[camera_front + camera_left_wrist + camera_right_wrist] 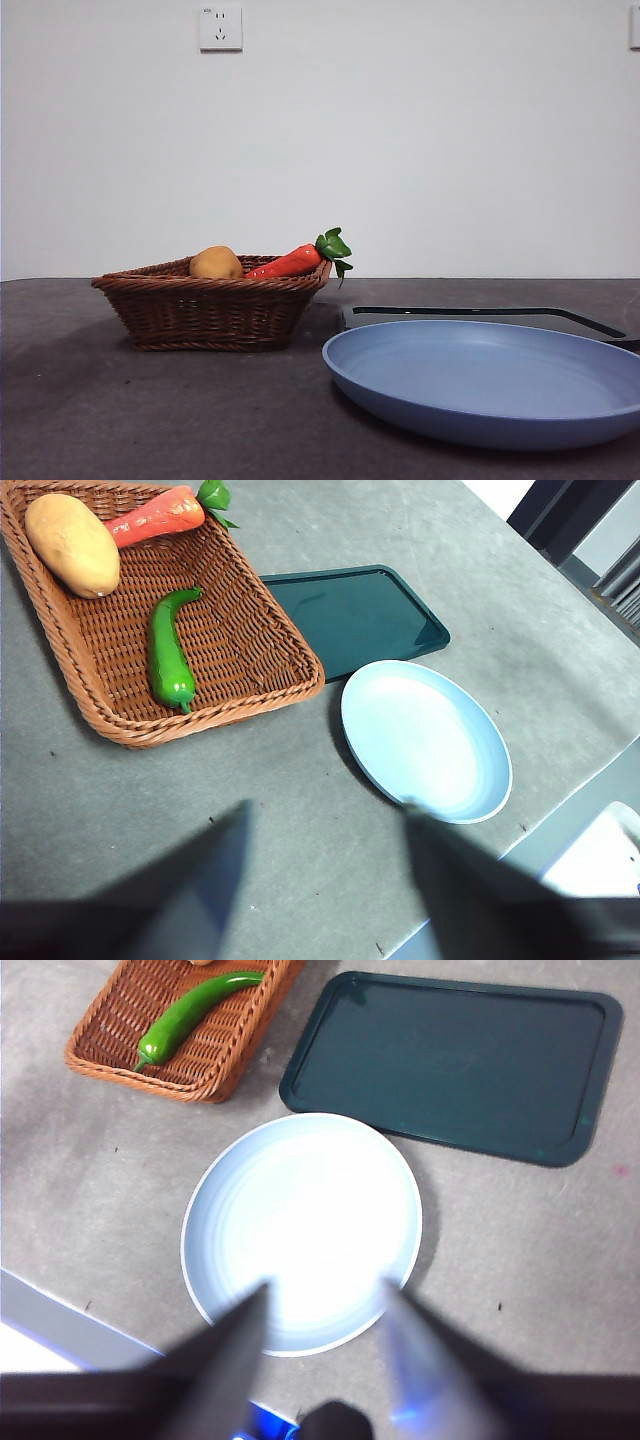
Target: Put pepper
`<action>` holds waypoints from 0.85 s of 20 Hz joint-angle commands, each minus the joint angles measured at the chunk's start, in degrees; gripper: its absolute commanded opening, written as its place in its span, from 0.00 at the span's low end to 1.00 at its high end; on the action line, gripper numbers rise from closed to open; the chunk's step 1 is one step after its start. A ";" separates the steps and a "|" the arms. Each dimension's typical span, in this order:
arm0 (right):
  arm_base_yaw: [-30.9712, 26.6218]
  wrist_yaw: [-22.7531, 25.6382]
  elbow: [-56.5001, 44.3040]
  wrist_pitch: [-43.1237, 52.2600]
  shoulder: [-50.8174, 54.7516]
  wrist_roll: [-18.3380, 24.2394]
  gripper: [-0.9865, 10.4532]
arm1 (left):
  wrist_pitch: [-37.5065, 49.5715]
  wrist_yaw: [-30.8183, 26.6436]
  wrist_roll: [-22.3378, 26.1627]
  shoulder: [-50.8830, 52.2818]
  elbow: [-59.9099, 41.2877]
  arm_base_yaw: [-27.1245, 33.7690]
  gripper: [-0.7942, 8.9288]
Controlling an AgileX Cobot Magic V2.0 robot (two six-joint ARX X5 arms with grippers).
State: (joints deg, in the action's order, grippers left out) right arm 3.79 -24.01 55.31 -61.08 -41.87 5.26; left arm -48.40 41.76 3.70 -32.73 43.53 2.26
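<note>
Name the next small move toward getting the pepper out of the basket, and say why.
Probably move the right gripper toward the pepper. The pepper lies loose in the wicker basket, apart from the potato and carrot; this gripper's jaws are open and hold nothing.

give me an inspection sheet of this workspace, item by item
surface: grey table, bare between items
job's things: pepper lying in the wicker basket
clutter: potato and carrot in the same basket; blue plate and dark green tray, both bare
grippers: left end effector open, above the table near the plate; right end effector open above the plate
cables: nothing seen
surroundings: white wall with a socket
</note>
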 commanded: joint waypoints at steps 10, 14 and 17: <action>0.74 -0.04 0.90 4.42 -17.46 -0.72 0.37 | 0.83 0.55 0.81 -0.15 0.79 -0.09 0.43; 2.08 0.28 0.90 8.22 -28.98 -0.24 0.37 | 0.81 0.55 0.81 -0.15 0.79 -0.11 0.43; 3.21 0.44 0.90 10.82 -36.06 0.22 0.37 | 0.81 0.52 0.79 -0.15 0.79 -0.09 0.43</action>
State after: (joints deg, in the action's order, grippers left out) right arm 6.79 -23.77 55.35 -50.35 -77.49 4.95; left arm -48.31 41.78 3.88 -32.73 43.53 2.26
